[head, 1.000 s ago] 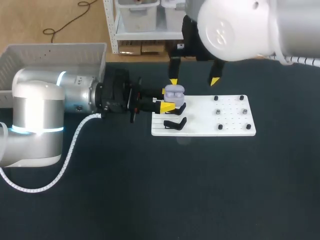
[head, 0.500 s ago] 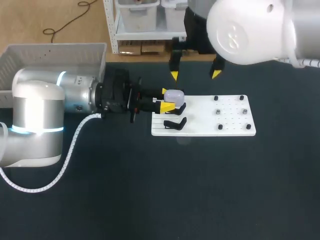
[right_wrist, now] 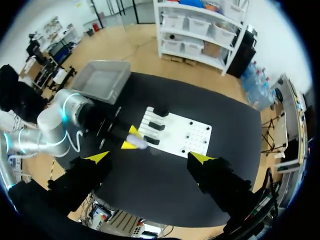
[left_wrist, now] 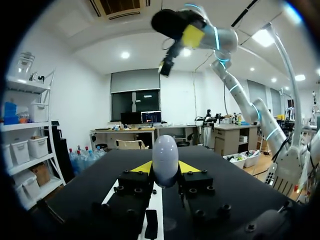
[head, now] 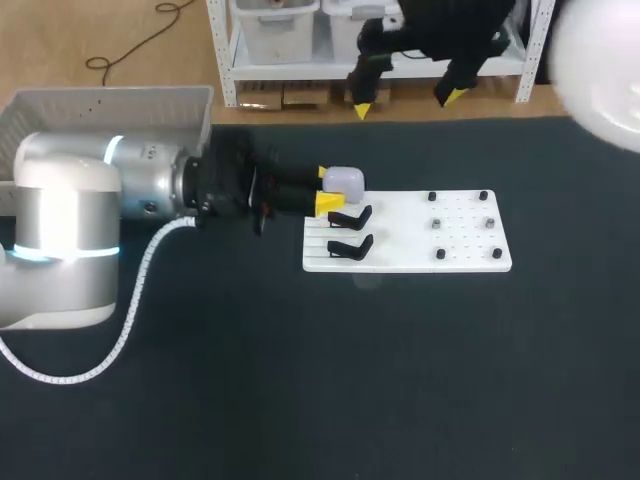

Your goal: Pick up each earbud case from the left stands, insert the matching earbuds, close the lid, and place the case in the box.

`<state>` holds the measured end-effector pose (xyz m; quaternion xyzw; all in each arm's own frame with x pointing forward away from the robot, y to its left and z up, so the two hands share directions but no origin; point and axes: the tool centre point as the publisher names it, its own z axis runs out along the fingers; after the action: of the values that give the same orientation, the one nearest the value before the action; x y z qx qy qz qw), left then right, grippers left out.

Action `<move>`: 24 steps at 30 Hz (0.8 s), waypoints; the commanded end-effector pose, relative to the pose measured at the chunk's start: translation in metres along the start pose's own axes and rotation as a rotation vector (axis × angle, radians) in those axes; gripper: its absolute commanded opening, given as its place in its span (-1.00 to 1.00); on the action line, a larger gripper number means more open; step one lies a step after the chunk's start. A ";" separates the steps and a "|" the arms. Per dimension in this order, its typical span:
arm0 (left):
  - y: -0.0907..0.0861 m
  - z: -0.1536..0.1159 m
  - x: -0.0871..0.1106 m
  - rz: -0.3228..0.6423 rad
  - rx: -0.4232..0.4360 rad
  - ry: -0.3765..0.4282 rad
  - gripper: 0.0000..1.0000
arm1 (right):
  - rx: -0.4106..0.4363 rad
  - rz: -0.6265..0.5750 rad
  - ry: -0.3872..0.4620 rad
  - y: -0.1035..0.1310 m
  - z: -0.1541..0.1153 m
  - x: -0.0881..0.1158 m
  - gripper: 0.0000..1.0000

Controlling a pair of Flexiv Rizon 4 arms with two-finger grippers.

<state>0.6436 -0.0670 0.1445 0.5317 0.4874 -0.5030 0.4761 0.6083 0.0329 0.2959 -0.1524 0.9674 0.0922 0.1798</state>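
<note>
Head view, centre. The left gripper (head: 327, 190) enters from the left of the frame and is closed on the pale lavender, egg-shaped plastic earbud case (head: 345, 181). One yellow fingertip presses each flank, which is clearest in the left wrist view, where the case (left_wrist: 165, 160) stands upright between the pads. The side grip leaves the lid end exposed. The lid appears closed.

The case sits just above the topmost of three black pronged stands (head: 350, 217) at the left end of the flat white plastic board (head: 410, 262), apparently lifted clear of it.

The right gripper (head: 407, 103) hangs at the top centre of the frame with its fingers spread wide and holding nothing, probably raised to give the left arm room. The grey plastic box (head: 110, 105), the destination, waits in the upper left.
</note>
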 end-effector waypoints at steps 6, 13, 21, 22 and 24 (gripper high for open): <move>-0.009 -0.047 -0.045 -0.037 -0.205 0.015 -1.00 | -0.009 0.000 -0.297 -0.007 -0.017 0.040 1.00; 0.030 -0.117 -0.072 -0.019 -0.439 0.047 -1.00 | -0.009 0.000 -0.297 -0.007 -0.017 0.040 1.00; 0.094 -0.199 -0.057 -0.020 -0.664 0.148 -1.00 | -0.009 0.000 -0.297 -0.007 -0.017 0.040 1.00; 0.103 -0.209 -0.052 -0.029 -0.698 0.164 -1.00 | -0.009 0.000 -0.297 -0.007 -0.017 0.040 1.00; 0.119 -0.228 -0.041 -0.051 -0.735 0.185 -1.00 | -0.009 0.000 -0.297 -0.007 -0.017 0.040 1.00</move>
<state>0.7626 0.1420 0.2036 0.3866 0.6741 -0.2917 0.5578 0.5710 0.0136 0.2975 -0.1415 0.9378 0.1142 0.2958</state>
